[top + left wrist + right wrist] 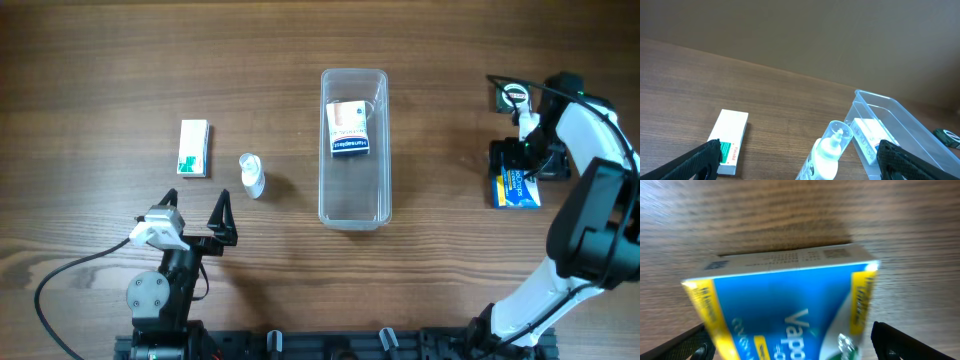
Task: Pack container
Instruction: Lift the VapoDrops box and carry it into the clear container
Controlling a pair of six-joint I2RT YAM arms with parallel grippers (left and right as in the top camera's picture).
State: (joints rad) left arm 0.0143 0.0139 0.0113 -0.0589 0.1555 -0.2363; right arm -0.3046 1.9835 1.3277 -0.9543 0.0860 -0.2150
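The clear plastic container [324,160] stands at the table's middle with a white and blue box [348,128] lying in its far half. A white box with green print [193,148] and a small white bottle [252,176] lie to its left. My left gripper [196,206] is open and empty, near of these; its view shows the bottle [829,152], the white box [731,141] and the container [907,122]. My right gripper [520,166] is open, its fingers either side of a blue and yellow box [518,190] on the table; the right wrist view shows the gripper [792,342] and this box [785,300], with a gap at the right finger.
A small square green and white object [510,97] lies at the far right beyond my right gripper; its edge shows in the left wrist view [949,136]. The table is dark wood.
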